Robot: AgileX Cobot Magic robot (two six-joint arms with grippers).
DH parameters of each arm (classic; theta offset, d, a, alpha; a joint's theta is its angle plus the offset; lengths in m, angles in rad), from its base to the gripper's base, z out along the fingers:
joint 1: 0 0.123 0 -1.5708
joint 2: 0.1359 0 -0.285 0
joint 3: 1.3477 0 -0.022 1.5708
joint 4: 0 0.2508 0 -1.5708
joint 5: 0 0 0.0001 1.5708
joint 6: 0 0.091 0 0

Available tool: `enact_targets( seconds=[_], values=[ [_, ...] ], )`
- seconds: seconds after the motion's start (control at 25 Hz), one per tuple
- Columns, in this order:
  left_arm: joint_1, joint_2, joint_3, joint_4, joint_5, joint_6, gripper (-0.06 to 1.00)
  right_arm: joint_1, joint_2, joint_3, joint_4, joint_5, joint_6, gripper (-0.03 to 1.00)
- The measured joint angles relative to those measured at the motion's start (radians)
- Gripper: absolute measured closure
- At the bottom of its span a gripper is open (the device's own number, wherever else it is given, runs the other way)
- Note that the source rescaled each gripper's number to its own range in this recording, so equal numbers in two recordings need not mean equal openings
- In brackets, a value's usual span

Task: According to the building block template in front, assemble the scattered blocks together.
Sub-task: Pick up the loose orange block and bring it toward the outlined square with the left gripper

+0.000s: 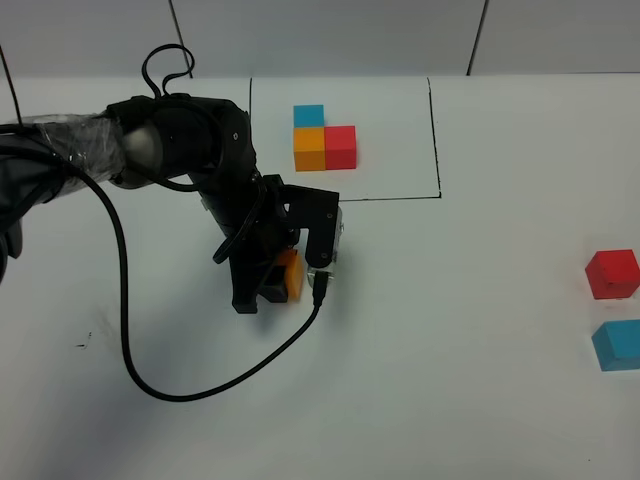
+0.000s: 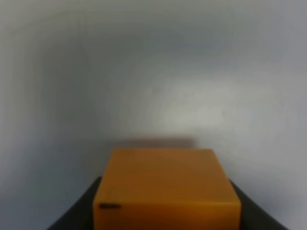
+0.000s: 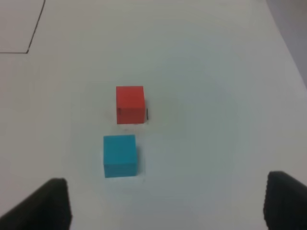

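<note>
One orange block (image 2: pixel 165 187) seemingly in left tool (image 1: pixel 272 285).

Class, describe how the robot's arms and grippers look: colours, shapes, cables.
The left arm is black and rounded, one section wrapped in clear tape. A black cable loops from its boxy black left gripper. The right gripper shows only two black fingers.

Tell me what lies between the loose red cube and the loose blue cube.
Nothing: bare white table separates the red cube from the blue cube, clearest in the right wrist view.
</note>
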Motion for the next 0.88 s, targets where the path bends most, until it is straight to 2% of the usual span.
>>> enact_targets(
  seconds=[0.88],
  values=[
    [0.000,0.023,-0.003,0.003,-0.003,-0.002,0.36,0.000,0.000,0.000,0.000,0.000,0.000,0.16]
  ],
)
